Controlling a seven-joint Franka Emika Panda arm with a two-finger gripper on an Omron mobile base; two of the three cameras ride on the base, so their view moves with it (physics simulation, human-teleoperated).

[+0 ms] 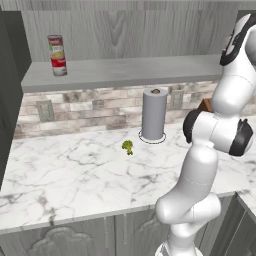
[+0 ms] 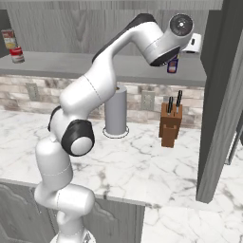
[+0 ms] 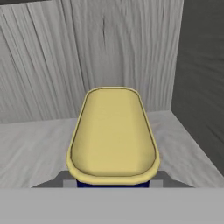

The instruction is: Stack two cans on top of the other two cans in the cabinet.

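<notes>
A dark blue can with a yellow top point(image 3: 113, 135) sits between the fingers of my gripper point(image 3: 113, 182), which is shut on it. The same blue can point(image 2: 173, 64) shows under my hand near the right end of the cabinet shelf point(image 2: 71, 64), close to the dark side panel point(image 3: 201, 78). Whether it rests on the shelf or hangs just above it I cannot tell. At the shelf's far left a red-and-pale-yellow can point(image 1: 56, 45) stands on top of a red-and-white can point(image 1: 59, 65).
Below the shelf runs the white marble counter point(image 1: 75, 175). On it are a grey paper-towel roll point(image 1: 153, 114), a small green broccoli floret point(image 1: 128, 146) and a brown knife block point(image 2: 170, 124). A dark tall panel point(image 2: 220, 104) stands at the right.
</notes>
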